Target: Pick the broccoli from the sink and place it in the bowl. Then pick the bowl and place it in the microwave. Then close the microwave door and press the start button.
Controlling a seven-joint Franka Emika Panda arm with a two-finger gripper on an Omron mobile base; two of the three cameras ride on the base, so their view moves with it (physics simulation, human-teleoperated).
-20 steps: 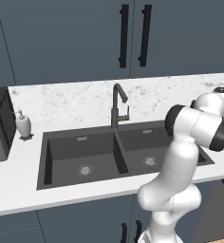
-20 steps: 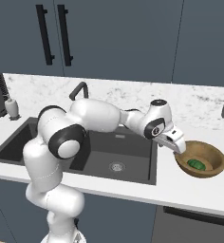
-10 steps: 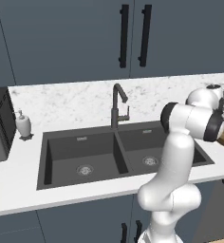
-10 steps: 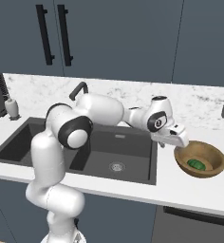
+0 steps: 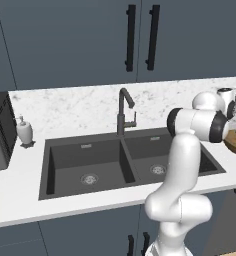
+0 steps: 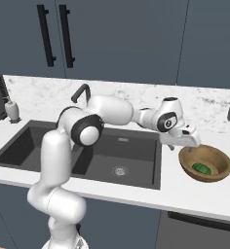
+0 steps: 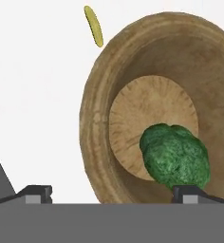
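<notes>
One step looks done: the broccoli [image 6: 201, 168] is seen inside the bowl [image 6: 223, 168], at the right of the frame. The gripper [image 6: 186, 142] is spread wide, holding nothing. Next, the near rim should probably be gripped squarely.

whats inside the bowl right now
The broccoli lies inside the bowl, on its flat bottom toward one side. The patch of bottom under the floret is covered. The open gripper is at the rim.
</notes>
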